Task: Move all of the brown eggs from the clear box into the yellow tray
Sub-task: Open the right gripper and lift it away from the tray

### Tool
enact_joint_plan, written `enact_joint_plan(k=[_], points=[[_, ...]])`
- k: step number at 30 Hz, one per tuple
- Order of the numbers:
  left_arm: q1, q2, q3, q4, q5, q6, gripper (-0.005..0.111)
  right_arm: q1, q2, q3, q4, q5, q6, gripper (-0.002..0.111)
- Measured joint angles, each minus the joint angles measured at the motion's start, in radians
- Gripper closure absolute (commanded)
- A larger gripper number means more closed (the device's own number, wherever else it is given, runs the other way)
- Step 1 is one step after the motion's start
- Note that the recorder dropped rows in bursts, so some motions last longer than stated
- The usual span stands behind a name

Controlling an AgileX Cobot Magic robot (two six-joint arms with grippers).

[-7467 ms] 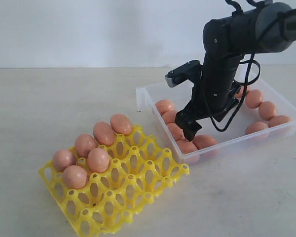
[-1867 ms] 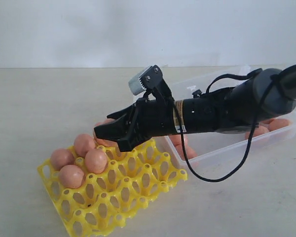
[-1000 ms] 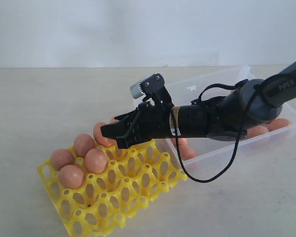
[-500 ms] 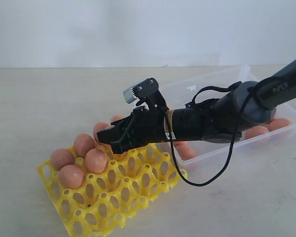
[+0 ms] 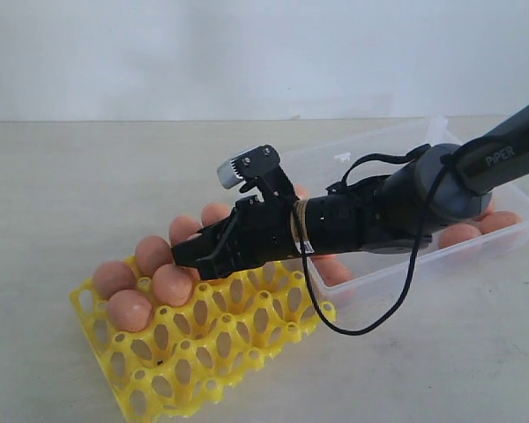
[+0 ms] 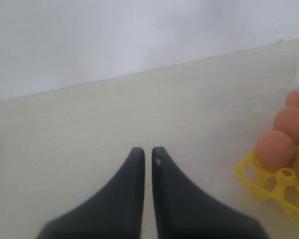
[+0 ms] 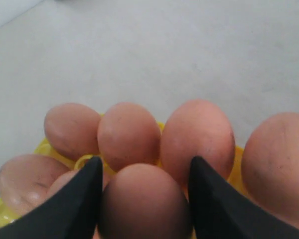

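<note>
My right gripper reaches across from the clear box and hangs low over the yellow tray. It is shut on a brown egg, held between both fingers. The held egg hangs just beside several brown eggs seated in the tray's far-left cups, which show close up as eggs in the right wrist view. More brown eggs lie in the clear box, partly hidden by the arm. My left gripper is shut and empty, off to the tray's side, above bare table.
The tray's near and right cups are open lattice with raised pegs. A black cable loops down from the right arm over the box's front wall. The tray's corner with eggs shows in the left wrist view.
Since the earliest frame the right gripper has lifted an egg out of the box and swung left to the tray. Over the last second it sank lower and further left towards the seated eggs.
</note>
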Motion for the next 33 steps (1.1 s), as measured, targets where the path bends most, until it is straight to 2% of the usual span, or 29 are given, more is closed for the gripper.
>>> enact_joint_plan(k=[4,6,9,10,23,25,26,28,30,33], points=[[0.000,0.000,0.000,0.000,0.000,0.000,0.103,0.000,0.000,-0.004,-0.035,0.016,0.031,0.104],[0.000,0.000,0.000,0.000,0.000,0.000,0.103,0.000,0.000,-0.004,-0.037,0.025,0.056,0.093],[0.000,0.000,0.000,0.000,0.000,0.000,0.103,0.000,0.000,-0.004,-0.037,0.028,0.065,0.070],[0.000,0.000,0.000,0.000,0.000,0.000,0.103,0.000,0.000,-0.004,-0.037,0.028,0.065,0.066],[0.000,0.000,0.000,0.000,0.000,0.000,0.103,0.000,0.000,-0.004,-0.033,0.024,0.072,0.063],[0.000,0.000,0.000,0.000,0.000,0.000,0.103,0.000,0.000,-0.004,-0.033,0.024,0.072,0.054],[0.000,0.000,0.000,0.000,0.000,0.000,0.103,0.000,0.000,-0.004,-0.033,0.024,0.072,0.036],[0.000,0.000,0.000,0.000,0.000,0.000,0.103,0.000,0.000,-0.004,-0.031,-0.001,0.077,0.024],[0.000,0.000,0.000,0.000,0.000,0.000,0.103,0.000,0.000,-0.004,-0.031,-0.020,0.073,0.019],[0.000,0.000,0.000,0.000,0.000,0.000,0.103,0.000,0.000,-0.004,-0.031,-0.026,0.069,0.019]])
